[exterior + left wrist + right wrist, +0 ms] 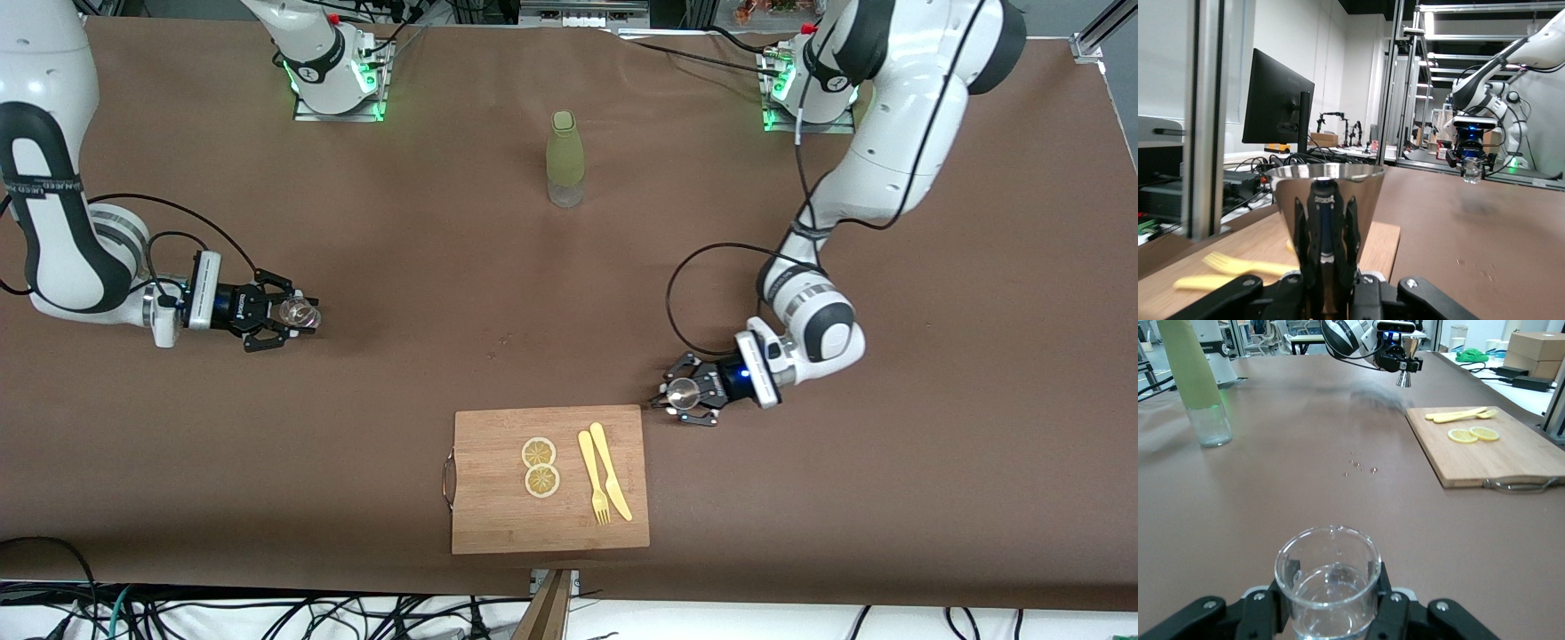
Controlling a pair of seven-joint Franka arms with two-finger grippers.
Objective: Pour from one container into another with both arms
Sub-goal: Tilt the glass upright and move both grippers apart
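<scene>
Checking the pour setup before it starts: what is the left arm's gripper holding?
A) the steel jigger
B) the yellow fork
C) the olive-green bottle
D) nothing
A: the left gripper is shut on the steel jigger, held upright in the air by the cutting board.

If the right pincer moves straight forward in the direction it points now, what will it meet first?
Probably nothing close. The right pincer, shut on the tiny clear drinking glass, points along bare brown table toward the left arm's end. Only the left pincer, holding the small silvery steel jigger, lies roughly that way; whether their heights match is unclear.
</scene>
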